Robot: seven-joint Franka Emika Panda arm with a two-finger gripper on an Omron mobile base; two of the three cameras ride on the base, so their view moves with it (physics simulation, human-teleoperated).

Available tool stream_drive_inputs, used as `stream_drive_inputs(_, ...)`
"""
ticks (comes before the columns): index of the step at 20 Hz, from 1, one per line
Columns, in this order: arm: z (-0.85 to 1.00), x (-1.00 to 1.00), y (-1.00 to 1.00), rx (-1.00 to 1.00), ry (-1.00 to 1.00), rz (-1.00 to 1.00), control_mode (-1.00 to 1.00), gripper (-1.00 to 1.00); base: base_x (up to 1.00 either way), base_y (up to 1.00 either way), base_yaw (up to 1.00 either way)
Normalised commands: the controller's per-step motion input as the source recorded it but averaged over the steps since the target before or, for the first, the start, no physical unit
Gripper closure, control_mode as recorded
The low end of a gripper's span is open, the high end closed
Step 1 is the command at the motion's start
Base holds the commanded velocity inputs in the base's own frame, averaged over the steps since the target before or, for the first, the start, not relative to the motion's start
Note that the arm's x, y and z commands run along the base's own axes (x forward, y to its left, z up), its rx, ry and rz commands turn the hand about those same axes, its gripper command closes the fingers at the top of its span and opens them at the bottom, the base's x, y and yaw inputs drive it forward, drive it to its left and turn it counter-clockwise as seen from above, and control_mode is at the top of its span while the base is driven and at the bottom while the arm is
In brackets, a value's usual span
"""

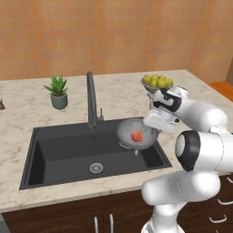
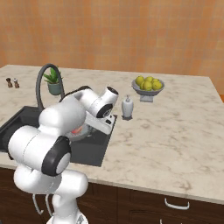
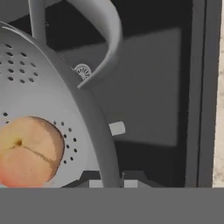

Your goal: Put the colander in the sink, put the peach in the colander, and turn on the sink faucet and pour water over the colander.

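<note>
One gripper (image 3: 107,181): jaws closed tight on the rim of the colander (image 1: 132,132); in the hand view the two fingertips (image 3: 94,180) pinch the rim wall from either side.
Colander position: held tilted above the right part of the sink (image 1: 50,157), not resting on the basin floor; one loop handle visible at the upper edge in the hand view.
Peach (image 1: 136,135): inside the colander, lying against the perforated wall.
Sink: dark basin, round silver drain (image 1: 95,167) near the middle of the floor, left of and below the colander.
Sink faucet (image 1: 91,98): upright behind the basin, left of the colander; no water visible.
Counter (image 1: 27,102): potted plant (image 1: 58,91) left of the faucet; fruit bowl (image 2: 148,87) and soap dispenser (image 2: 127,107) right of the sink.
</note>
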Motion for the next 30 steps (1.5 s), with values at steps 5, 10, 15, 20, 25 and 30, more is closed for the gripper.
stream_drive_inputs(5,-0.11,0.28,0.79,0.02,0.07,0.31,-1.0,1.0,0.0,0.0,0.0)
stream_drive_inputs(10,-0.29,0.11,0.69,0.0,0.06,0.16,-1.0,1.0,0.0,0.0,0.0)
stream_drive_inputs(15,-0.43,-0.01,0.62,0.0,0.0,0.04,-1.0,1.0,0.0,0.0,0.0)
stream_drive_inputs(20,-0.5,-0.05,0.53,0.0,0.0,0.0,-1.0,1.0,0.0,0.0,0.0)
stream_drive_inputs(25,-0.51,0.08,0.51,0.0,0.01,-0.01,-1.0,1.0,0.0,0.0,0.0)
stream_drive_inputs(30,-0.47,0.02,0.27,-0.07,0.02,-0.03,-1.0,1.0,0.0,0.0,0.0)
